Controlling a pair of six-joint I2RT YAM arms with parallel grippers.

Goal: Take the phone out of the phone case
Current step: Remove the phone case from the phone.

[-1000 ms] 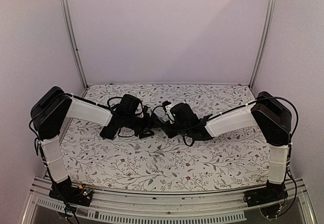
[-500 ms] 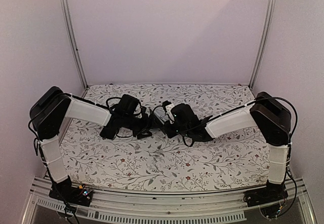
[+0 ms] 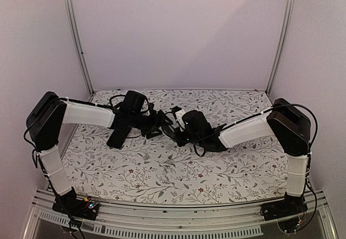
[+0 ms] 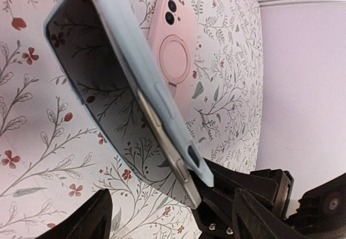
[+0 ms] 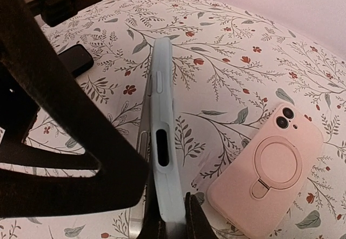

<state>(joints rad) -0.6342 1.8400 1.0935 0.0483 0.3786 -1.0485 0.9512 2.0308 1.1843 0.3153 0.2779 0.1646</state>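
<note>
Floral tabletop (image 3: pixel 162 168). Right gripper (image 5: pixel 167 225) pinches case (image 5: pixel 162 114) end; phone (image 4: pixel 183 180) edge looks partly out. Left gripper (image 4: pixel 173 220) spread. Next, likely: grasp phone, pull free.

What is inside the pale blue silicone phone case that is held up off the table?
A phone with a silver metal edge, its glossy face mirroring the floral cloth, one corner poking out of the case. Its back is hidden by the case.
</note>
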